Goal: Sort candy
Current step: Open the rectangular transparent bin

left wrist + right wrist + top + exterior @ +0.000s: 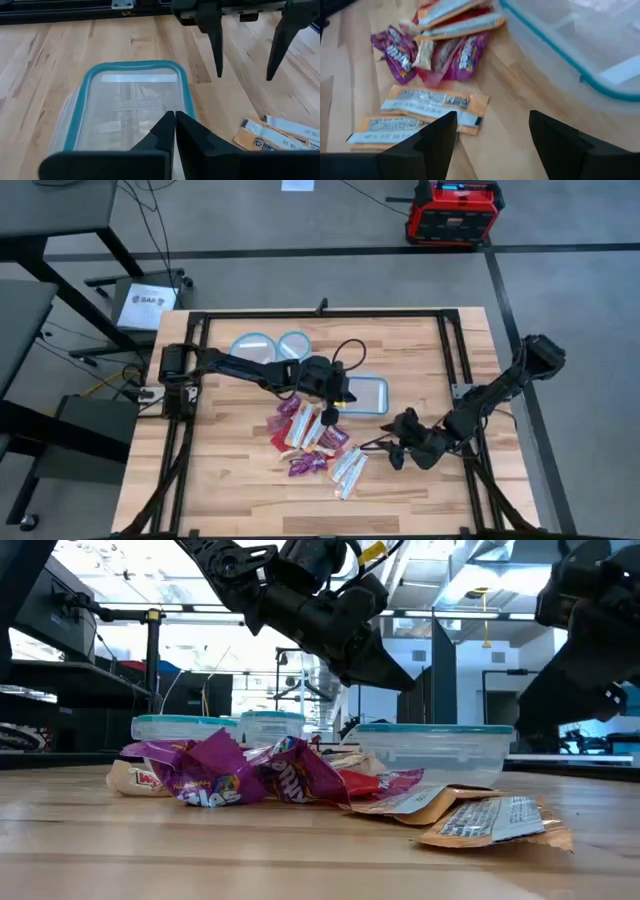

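My left gripper (330, 402) hangs mid-frame in the high view, over the near edge of the rectangular tub (362, 394), its fingers pressed together with nothing between them. My right gripper (398, 452) sits lower right of centre on the table, jaws spread wide and empty, pointed toward the pile.

The candy (312, 436) lies in a loose heap just below centre of the high view, beside the tub and touching nothing else. Purple packets (215, 778) bunch at the left of the low view; two orange-white bars (432, 104) lie flat and side by side, a little apart from the rest.

I judge all of it nearly weightless and crinkly. The foil looks slick, so a wrapper will likely slide or fold rather than lift if I pinch its flat face. The purple ones stand up crumpled, offering a raised ridge to close on. The bars are stiffer but hug the wood; I would take one by its crimped end seam, or nudge it to tilt first. Overlapping pieces could easily come up together.
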Motion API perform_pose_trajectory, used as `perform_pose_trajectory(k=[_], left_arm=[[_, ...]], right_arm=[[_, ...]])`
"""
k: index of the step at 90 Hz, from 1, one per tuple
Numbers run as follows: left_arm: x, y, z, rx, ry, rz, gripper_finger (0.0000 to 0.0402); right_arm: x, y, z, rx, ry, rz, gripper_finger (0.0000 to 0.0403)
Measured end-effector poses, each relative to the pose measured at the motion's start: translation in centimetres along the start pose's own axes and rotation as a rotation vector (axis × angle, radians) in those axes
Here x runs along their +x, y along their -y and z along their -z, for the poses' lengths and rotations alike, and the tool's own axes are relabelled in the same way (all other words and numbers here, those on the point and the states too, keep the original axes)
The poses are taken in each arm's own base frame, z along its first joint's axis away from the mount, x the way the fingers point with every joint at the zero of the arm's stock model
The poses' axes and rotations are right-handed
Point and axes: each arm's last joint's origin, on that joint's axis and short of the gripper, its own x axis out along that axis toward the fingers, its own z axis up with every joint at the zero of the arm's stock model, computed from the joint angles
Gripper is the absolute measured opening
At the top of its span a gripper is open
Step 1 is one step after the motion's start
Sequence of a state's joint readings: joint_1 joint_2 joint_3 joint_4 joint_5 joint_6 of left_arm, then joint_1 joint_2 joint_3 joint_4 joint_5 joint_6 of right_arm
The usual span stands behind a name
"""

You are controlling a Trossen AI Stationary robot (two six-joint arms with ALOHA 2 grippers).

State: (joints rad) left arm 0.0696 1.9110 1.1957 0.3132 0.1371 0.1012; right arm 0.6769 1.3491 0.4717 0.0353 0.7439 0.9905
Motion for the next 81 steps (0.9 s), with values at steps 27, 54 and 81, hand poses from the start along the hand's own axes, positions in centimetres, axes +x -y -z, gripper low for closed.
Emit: perform_pose_trajectory(k=[27, 54, 81], left_arm=[[0.0, 0.1, 0.0, 0.037, 0.004, 0.045, 0.0000], [0.4, -0.2, 0.4, 0.045, 0.015, 0.066, 0.0000], [0.2, -1.9, -0.2, 0.073, 0.103, 0.026, 0.0000]], right_arm=[[0.2, 1.5, 1.0, 0.006, 0.103, 0.023, 0.0234], [0.4, 2.9, 1.6, -0.027, 0.153, -0.030, 0.0234], [1.4, 3.0, 4.2, -0.003, 0.120, -0.032, 0.0234]])
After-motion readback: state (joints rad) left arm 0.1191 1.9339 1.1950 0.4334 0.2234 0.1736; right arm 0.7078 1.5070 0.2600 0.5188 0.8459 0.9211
